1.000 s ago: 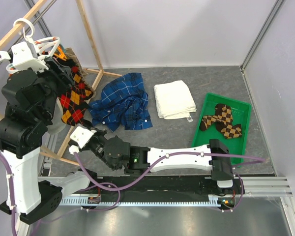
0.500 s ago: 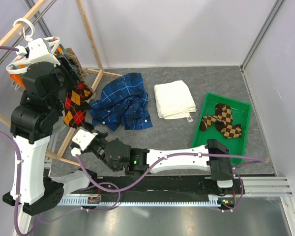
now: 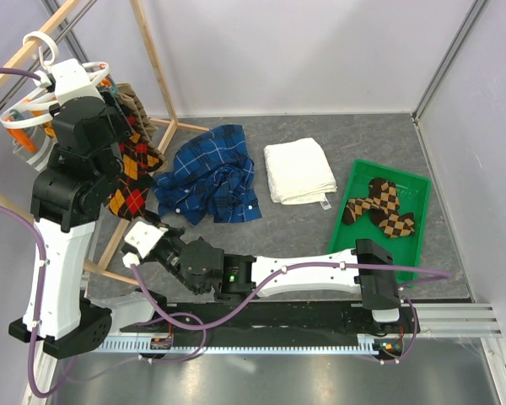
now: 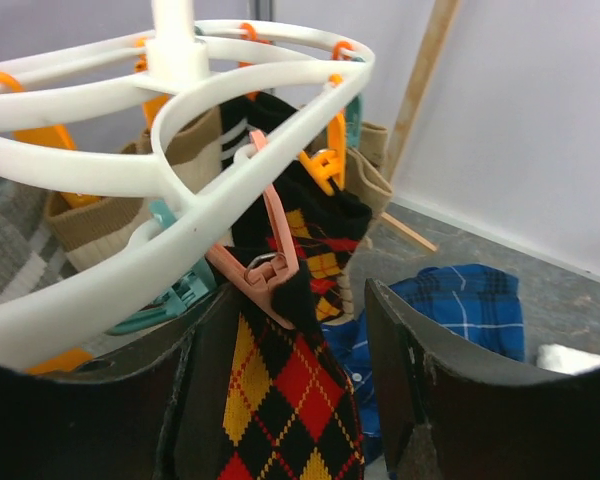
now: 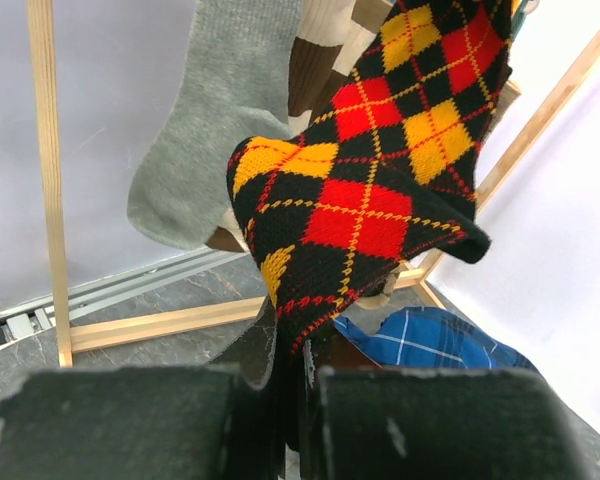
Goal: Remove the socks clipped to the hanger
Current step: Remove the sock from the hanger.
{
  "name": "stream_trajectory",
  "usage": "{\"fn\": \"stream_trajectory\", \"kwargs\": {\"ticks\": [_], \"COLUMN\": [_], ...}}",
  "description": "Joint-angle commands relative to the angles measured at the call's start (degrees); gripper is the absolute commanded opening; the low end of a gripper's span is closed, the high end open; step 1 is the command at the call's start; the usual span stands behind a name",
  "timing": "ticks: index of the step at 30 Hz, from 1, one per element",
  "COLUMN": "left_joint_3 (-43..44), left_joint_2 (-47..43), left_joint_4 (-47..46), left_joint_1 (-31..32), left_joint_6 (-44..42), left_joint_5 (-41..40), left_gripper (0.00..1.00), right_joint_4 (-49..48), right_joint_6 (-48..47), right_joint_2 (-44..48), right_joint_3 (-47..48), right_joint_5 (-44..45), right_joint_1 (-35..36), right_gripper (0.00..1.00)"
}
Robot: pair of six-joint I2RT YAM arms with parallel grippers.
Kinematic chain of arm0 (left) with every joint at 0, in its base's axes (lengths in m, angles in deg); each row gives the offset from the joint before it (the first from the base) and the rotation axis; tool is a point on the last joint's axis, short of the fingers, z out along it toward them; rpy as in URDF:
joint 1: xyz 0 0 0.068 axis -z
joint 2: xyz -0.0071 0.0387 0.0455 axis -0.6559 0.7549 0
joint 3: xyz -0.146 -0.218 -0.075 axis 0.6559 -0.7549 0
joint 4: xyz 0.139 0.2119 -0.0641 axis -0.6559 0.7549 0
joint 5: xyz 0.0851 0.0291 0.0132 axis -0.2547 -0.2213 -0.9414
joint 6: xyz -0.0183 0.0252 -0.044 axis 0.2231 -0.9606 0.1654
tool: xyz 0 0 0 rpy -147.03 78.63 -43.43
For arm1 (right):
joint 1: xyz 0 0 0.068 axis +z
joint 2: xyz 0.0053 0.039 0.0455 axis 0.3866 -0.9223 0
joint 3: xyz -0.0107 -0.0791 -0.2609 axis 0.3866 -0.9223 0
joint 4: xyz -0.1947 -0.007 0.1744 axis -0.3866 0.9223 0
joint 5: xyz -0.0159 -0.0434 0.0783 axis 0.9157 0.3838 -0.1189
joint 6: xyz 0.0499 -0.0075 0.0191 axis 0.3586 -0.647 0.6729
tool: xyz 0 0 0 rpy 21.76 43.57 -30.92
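Left end effector [image 4: 298, 300] open, straddling argyle sock [image 4: 280, 395] under hanger [image 4: 270, 150] rim

Grey floor [image 3: 363, 135], pale walls [image 3: 304, 51], wooden rack poles [image 3: 156, 67].

- We see the left arm [image 3: 63, 211] raised to the white round hanger [image 3: 34, 116], where a red-and-yellow argyle sock [image 3: 128, 192] hangs.
- The right arm [image 3: 304, 274] stretches left beneath that sock.
- Two brown checkered socks [image 3: 379, 209] lie in the green tray [image 3: 409, 253].

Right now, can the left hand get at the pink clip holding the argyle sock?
Probably yes. The left hand is open, its fingers either side of the argyle sock just below the pink clip, nothing between. The white hanger ring sits close above.
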Motion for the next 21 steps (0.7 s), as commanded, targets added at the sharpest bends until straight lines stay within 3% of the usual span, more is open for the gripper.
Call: {"fn": "stream_trajectory", "kwargs": {"ticks": [1, 10, 21], "left_joint_3": [0.6, 0.4, 0.4], "left_joint_2": [0.1, 0.6, 1.8], "left_joint_4": [-3.3, -5.0, -6.7], "left_joint_1": [0.0, -0.1, 0.0], "left_joint_6": [-4.8, -8.4, -11.2], "left_joint_5": [-5.4, -9.5, -11.6], "left_gripper": [0.61, 0.61, 0.48], "right_joint_4": [-2.1, -2.5, -3.1], "right_joint_6": [1.1, 0.7, 0.0], "right_joint_2": [1.7, 1.4, 1.4], "right_joint_3": [0.7, 0.2, -0.2], "right_joint_5": [-1.0, -1.4, -1.7], "right_joint_1": [-0.1, 0.0, 0.0], "right_gripper": [0.00, 0.00, 0.00]}}
